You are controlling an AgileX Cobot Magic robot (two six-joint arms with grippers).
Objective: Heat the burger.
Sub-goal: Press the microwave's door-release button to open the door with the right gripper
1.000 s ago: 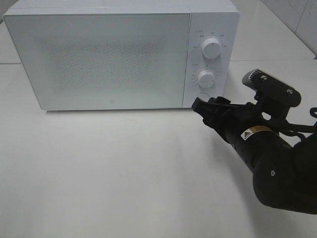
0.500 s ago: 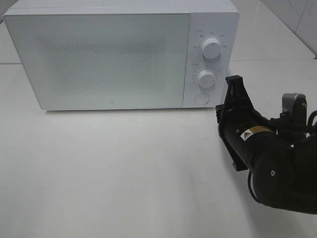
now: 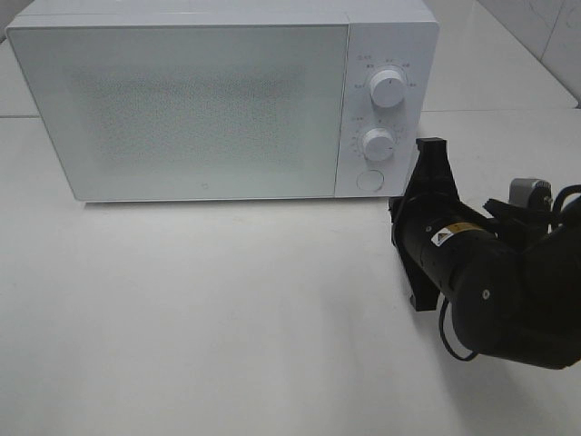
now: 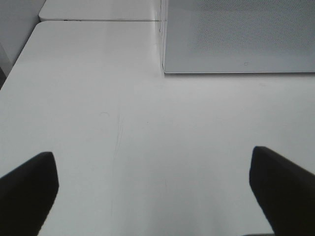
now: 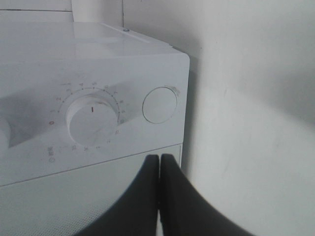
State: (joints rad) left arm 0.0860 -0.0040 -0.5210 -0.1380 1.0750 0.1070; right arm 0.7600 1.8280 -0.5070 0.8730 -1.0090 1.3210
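Right gripper (image 5: 159, 157) was clenched on nothing near the microwave (image 3: 200, 100) button (image 5: 159, 104); left gripper (image 4: 152, 165) gaped wide above the worktop (image 4: 123, 123).

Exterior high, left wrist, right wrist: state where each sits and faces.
Exterior high: overhead, looking down on microwave and table; right arm shows.
Left wrist: well above the table, facing the bare tabletop, microwave at the top right; open left gripper shows.
Right wrist: close to the lower dial and round button; shut right gripper shows.
Shared: all three see the microwave.
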